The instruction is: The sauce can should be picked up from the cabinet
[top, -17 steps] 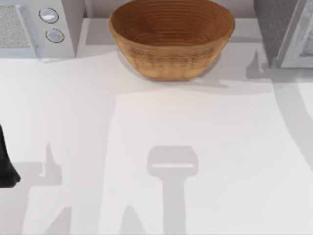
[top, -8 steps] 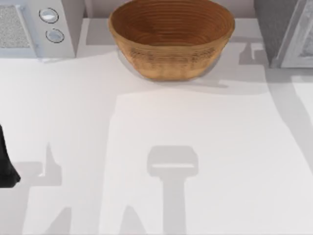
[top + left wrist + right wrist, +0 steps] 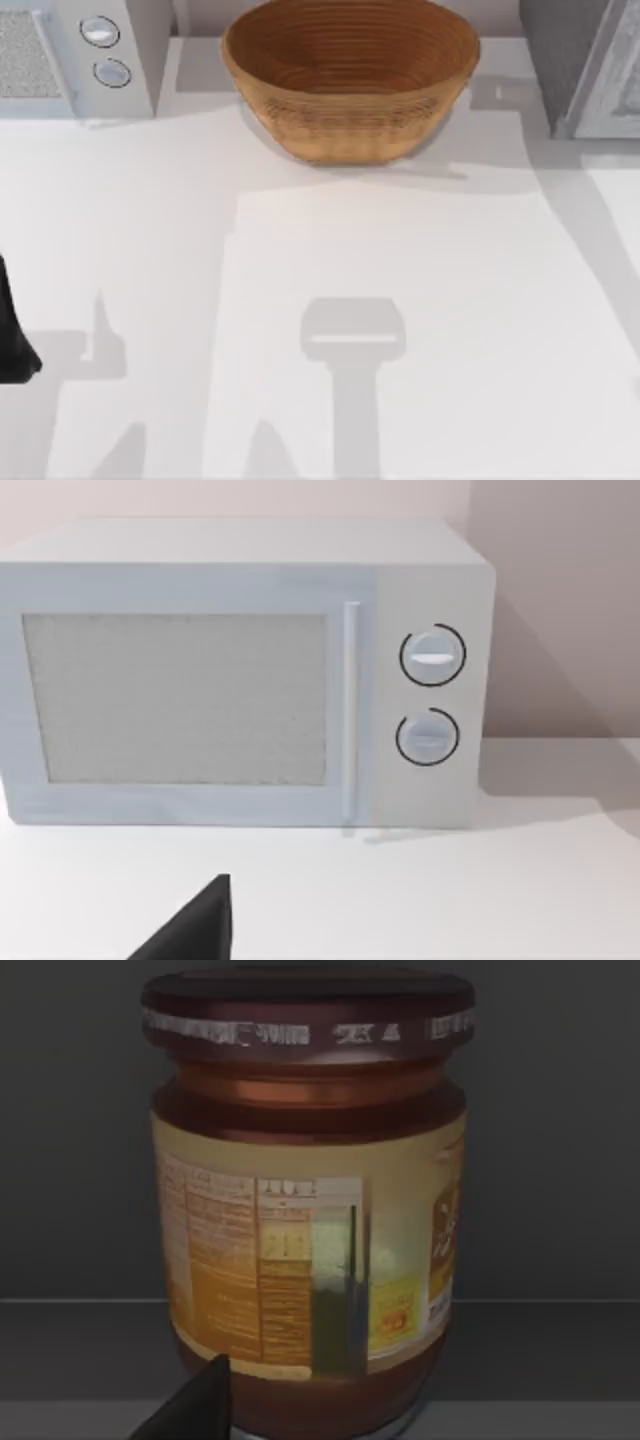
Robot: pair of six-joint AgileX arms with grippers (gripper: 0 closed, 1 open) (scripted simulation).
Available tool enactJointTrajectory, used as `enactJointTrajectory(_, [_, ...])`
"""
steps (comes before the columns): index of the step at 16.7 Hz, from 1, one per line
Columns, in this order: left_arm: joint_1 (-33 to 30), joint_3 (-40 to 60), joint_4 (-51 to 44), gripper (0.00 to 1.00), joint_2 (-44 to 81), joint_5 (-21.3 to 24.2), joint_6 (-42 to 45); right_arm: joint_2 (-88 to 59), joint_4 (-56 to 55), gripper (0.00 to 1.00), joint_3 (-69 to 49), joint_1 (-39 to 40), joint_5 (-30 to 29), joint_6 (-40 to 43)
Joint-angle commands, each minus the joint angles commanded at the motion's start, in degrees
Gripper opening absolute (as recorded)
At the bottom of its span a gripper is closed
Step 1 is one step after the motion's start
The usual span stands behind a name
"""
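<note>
The sauce can [image 3: 305, 1200] stands upright very close in the right wrist view, with a dark maroon lid, a tan label and a reddish-brown body. It rests on a dark shelf [image 3: 560, 1350] inside the cabinet. A dark part of my right gripper [image 3: 195, 1410] shows just in front of the can's base. In the top view the cabinet [image 3: 555, 50] stands at the back right, with a speckled grey side and a white-framed door [image 3: 610, 80]. My left gripper [image 3: 15, 340] is parked at the table's left edge.
A big woven brown basket [image 3: 350, 75] stands at the back middle. A white appliance with two round knobs [image 3: 105, 55] stands at the back left, and it faces my left gripper [image 3: 190, 930] in the left wrist view. Arm shadows lie across the white table [image 3: 420, 250].
The shadow beside the cabinet has slid left and toward the back of the table. The left arm has not moved.
</note>
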State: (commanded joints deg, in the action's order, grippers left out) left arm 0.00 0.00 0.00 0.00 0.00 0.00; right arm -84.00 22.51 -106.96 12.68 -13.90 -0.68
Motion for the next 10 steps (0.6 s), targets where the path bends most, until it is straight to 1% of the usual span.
enactJointTrajectory(5, [0.0, 0.0, 0.0, 1.00, 0.0, 0.0, 0.0, -10.1, -1.6, 1.00, -8.2, 3.0, -3.3, -0.1])
enactJointTrajectory(10, [0.0, 0.0, 0.0, 1.00, 0.0, 0.0, 0.0, -11.4, -1.9, 1.00, -9.1, 3.2, -3.7, -0.1])
